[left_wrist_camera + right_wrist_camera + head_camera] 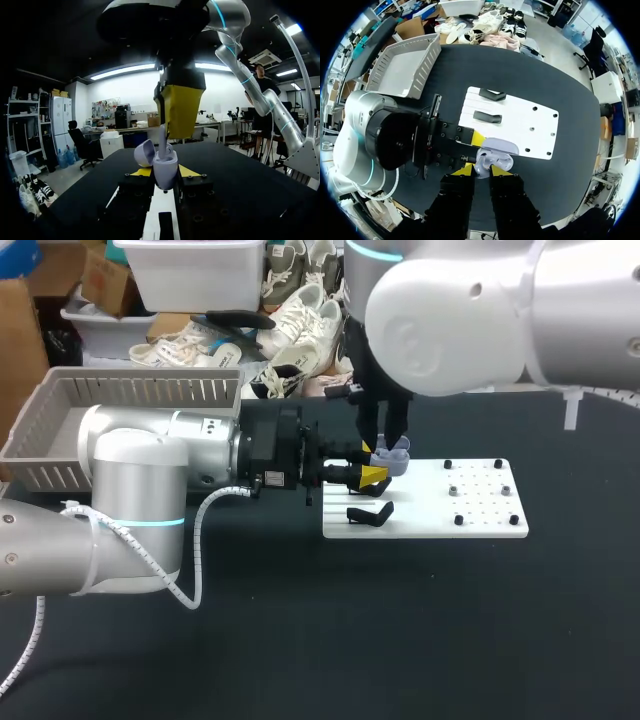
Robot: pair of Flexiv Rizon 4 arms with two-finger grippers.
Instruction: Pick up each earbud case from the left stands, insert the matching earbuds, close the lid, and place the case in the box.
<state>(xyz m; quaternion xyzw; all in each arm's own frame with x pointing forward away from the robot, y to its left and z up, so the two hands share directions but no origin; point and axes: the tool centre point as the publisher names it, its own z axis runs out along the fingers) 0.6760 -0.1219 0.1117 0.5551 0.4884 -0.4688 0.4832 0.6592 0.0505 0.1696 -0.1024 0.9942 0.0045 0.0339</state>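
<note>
Now, the left gripper [372,476] clamps the open earbud case [165,169] at the white board's [480,522] 10 o'clock corner. The right gripper [481,171], pinching an earbud [163,142], risks jamming it if misaligned.

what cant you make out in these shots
- Inside of the earbud case: the left wrist view shows it side-on, with the right gripper over its mouth; too small in the head view.
- Floor of the box: head view, the left arm covers its near part.
- Some stands on the white board: head view, the left gripper and right arm overlap them.
</note>
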